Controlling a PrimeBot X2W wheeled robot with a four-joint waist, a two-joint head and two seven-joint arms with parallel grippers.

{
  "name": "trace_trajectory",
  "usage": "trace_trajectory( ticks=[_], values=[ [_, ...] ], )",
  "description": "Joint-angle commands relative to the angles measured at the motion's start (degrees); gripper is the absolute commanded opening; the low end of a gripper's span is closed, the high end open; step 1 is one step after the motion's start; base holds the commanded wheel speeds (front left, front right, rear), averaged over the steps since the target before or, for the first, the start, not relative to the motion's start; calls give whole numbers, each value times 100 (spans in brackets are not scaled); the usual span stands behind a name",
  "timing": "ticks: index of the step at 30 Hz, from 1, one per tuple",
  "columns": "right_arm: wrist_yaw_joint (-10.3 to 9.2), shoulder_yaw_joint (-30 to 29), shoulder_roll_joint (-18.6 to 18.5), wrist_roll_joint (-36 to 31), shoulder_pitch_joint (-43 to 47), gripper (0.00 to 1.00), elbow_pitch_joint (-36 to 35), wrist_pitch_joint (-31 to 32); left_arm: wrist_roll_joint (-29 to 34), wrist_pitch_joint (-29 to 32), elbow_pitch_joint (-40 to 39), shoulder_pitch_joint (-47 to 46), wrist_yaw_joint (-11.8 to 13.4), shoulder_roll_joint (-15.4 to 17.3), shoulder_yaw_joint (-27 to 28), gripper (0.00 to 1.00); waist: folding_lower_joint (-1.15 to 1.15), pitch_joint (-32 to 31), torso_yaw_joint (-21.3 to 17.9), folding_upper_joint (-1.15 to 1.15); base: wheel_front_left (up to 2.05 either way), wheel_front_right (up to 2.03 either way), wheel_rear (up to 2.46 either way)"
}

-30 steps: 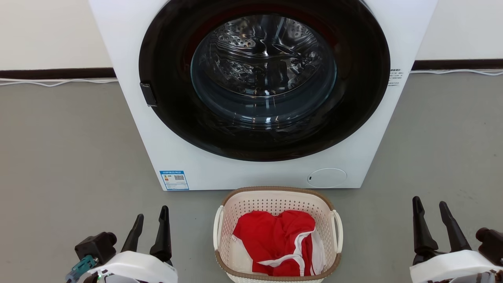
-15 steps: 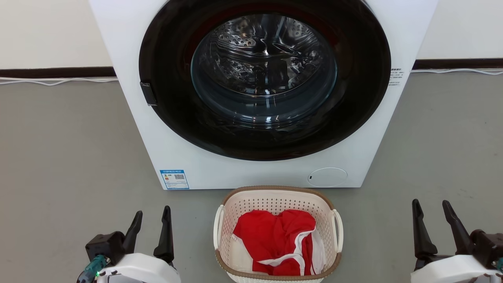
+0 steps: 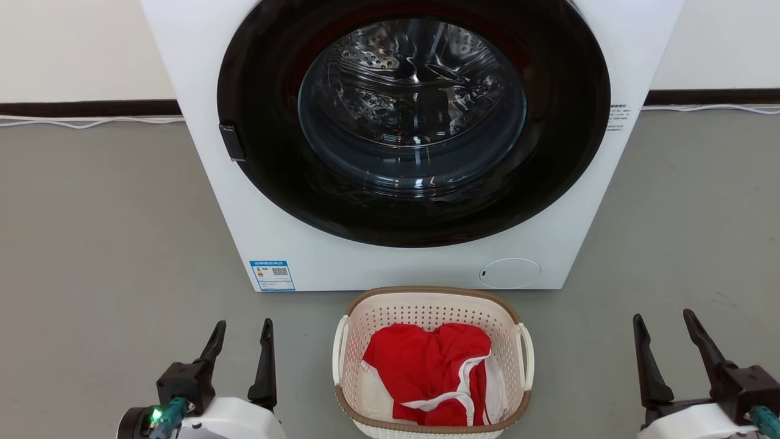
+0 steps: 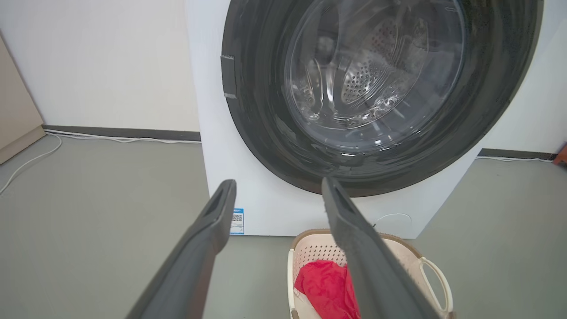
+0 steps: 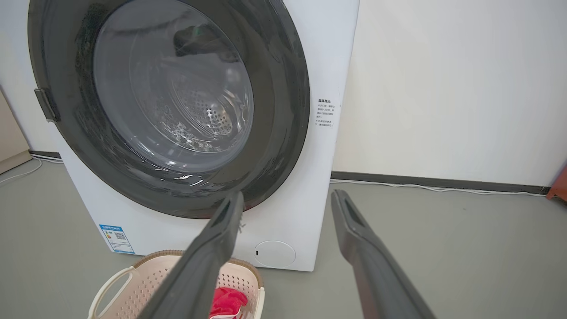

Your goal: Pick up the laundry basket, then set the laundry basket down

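I note the laundry basket (image 3: 426,314): cream, perforated, brown rim, a white loop handle on each side. It stands upright on the floor (image 3: 91,244), just in front of the washer (image 3: 365,268), with red-and-white cloth (image 3: 420,372) inside.

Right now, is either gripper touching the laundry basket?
No, the left gripper and the right gripper stand open on either side of the laundry basket, with grey floor showing between.

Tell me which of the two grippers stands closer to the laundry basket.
The left gripper: in the head view, less bare floor separates it from the laundry basket than separates the right gripper from it. Both are open and empty.
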Motion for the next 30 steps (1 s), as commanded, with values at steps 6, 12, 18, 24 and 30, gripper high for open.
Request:
trace_trajectory(
  ticks=[6, 12, 18, 24, 30],
  values=[
    [38, 108, -132, -521, -10, 100, -196, -198, 470, -163, -154, -94, 110, 59, 119, 100, 0, 22, 6, 0, 0, 0, 0],
    [39, 96, -139, -604, -25, 100, -208, -219, 529, -184, -140, -117, 119, 59, 118, 100, 0, 74, -5, 0, 0, 0, 0],
    [39, 46, -134, -578, -67, 100, -202, -219, 487, -184, -123, -153, 133, 58, 114, 100, 0, 152, -31, 0, 0, 0, 0],
    [39, -47, -94, -490, -200, 100, -103, -219, 342, -184, 3, -305, 154, 58, 32, 100, 0, 428, -43, 0, 0, 0, 0],
    [39, -97, -96, -408, -528, 100, 265, -219, 112, -184, 336, -658, 267, 58, -213, 100, 0, 937, -36, 0, 0, 0, 0]
  ],
)
